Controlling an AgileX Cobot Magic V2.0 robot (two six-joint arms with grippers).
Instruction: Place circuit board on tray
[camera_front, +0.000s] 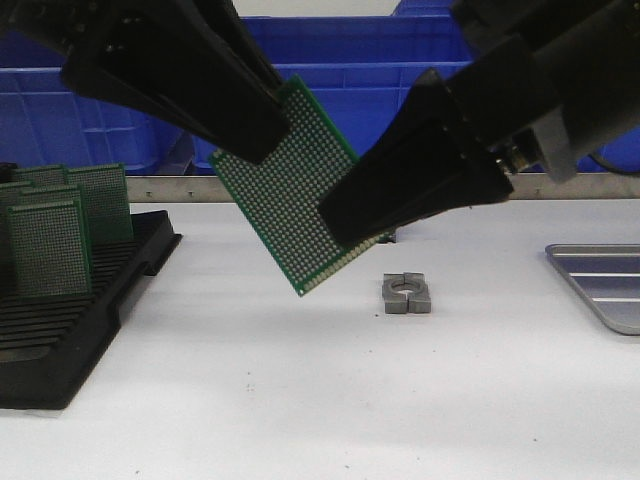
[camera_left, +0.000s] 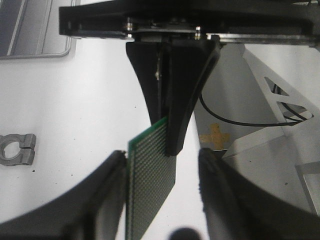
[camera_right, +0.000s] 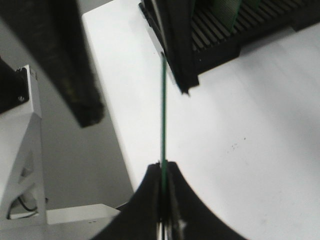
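Note:
A green perforated circuit board (camera_front: 290, 190) hangs tilted in mid-air above the table's middle. My right gripper (camera_front: 345, 225) is shut on its lower right edge; in the right wrist view the fingertips (camera_right: 163, 167) pinch the thin board edge (camera_right: 163, 115). My left gripper (camera_front: 265, 130) is at the board's upper left corner. In the left wrist view its jaws (camera_left: 162, 160) stand wide apart, and the board (camera_left: 150, 185) lies against one finger only. The grey ridged tray (camera_front: 600, 285) lies at the table's right edge, also in the left wrist view (camera_left: 30, 30).
A black slotted rack (camera_front: 70, 320) with several green boards (camera_front: 60, 230) stands at the left, also in the right wrist view (camera_right: 235, 30). A small grey metal clamp block (camera_front: 407, 294) lies on the table below the board. Blue bins (camera_front: 400, 80) line the back.

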